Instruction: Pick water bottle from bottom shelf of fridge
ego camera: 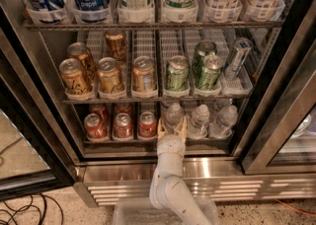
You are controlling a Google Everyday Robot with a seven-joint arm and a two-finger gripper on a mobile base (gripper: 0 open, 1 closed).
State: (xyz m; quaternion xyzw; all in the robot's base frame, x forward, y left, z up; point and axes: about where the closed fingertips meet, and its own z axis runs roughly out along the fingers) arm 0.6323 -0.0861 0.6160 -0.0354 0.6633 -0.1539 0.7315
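Note:
The fridge (217,168) stands open in front of me. On its bottom shelf (111,142) stand three clear water bottles with white caps. My gripper (172,127) reaches up from below into the shelf, open, with one finger (161,128) on each side of the leftmost water bottle (174,114). The fingers stand at the bottle's lower body; whether they touch it I cannot tell. The other two bottles (199,119) (226,118) stand to its right.
Three red cans (121,124) stand just left of the gripper. Gold cans (109,75) and green cans (177,72) fill the rack above. Black door frames stand at left (29,135) and right (276,120). Cables (19,211) lie on the floor at left.

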